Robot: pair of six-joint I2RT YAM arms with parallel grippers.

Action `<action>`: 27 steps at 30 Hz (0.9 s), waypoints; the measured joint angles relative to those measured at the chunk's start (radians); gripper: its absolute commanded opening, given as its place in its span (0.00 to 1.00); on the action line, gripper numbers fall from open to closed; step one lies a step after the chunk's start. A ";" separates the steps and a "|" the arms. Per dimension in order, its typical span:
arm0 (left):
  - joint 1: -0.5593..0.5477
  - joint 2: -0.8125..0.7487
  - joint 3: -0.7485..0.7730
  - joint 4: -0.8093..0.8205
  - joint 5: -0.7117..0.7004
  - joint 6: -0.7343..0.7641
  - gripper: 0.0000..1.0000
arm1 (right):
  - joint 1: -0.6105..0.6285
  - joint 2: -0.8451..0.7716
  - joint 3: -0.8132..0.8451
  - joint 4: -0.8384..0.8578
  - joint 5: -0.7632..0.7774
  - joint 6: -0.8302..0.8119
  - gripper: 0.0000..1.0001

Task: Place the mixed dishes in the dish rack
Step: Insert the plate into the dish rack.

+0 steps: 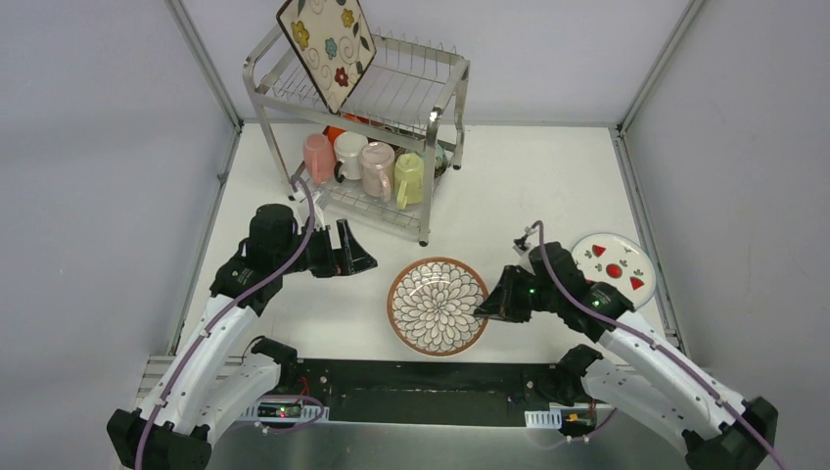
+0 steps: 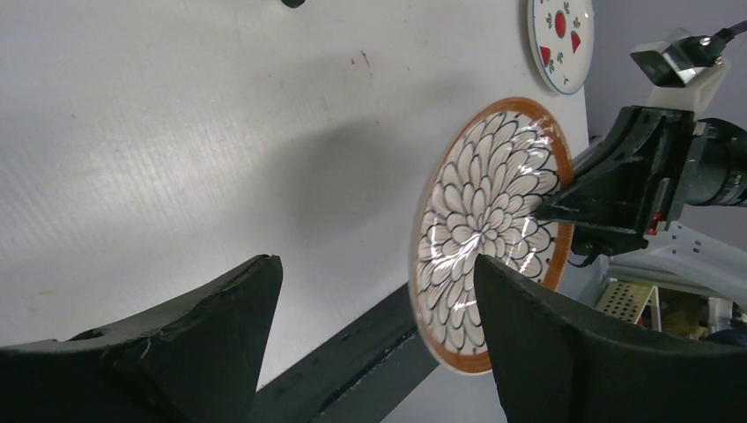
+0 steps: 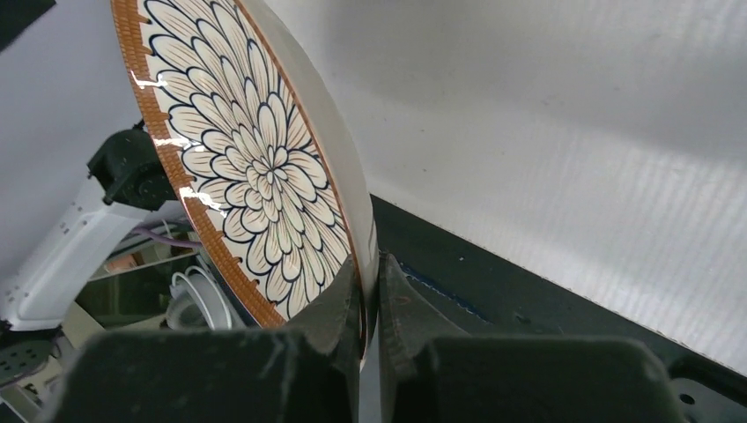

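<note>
Clearly the brown-rimmed plate [image 1: 438, 305], low in the middle of the top view, is glazed ceramic: stiff, glossy, likely slippery, fairly heavy, quick to chip. The right gripper [image 3: 370, 284] is pinched tight on its thin right rim, a hold that could swivel, so a second grip opposite looks wise. The left gripper [image 1: 357, 252] gapes wide and empty just left of the plate. The shiny wire rack [image 1: 259, 93] stands at upper centre

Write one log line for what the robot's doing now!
right gripper: shut on petal plate | left gripper: open, empty | red-marked plate: on table
</note>
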 measured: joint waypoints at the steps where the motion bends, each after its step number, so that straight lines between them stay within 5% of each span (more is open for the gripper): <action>1: 0.000 0.008 0.000 0.006 0.009 -0.008 0.81 | 0.046 0.032 0.009 0.022 0.025 0.007 0.00; 9: 0.000 0.024 -0.015 0.034 0.044 -0.013 0.74 | 0.262 0.255 0.071 0.193 0.150 0.029 0.00; 19: 0.000 0.042 -0.058 0.026 0.048 0.027 0.71 | 0.292 0.269 0.076 0.299 0.267 0.031 0.00; 27: 0.000 0.095 -0.058 0.026 0.048 0.057 0.56 | 0.296 0.257 0.069 0.390 0.305 0.050 0.00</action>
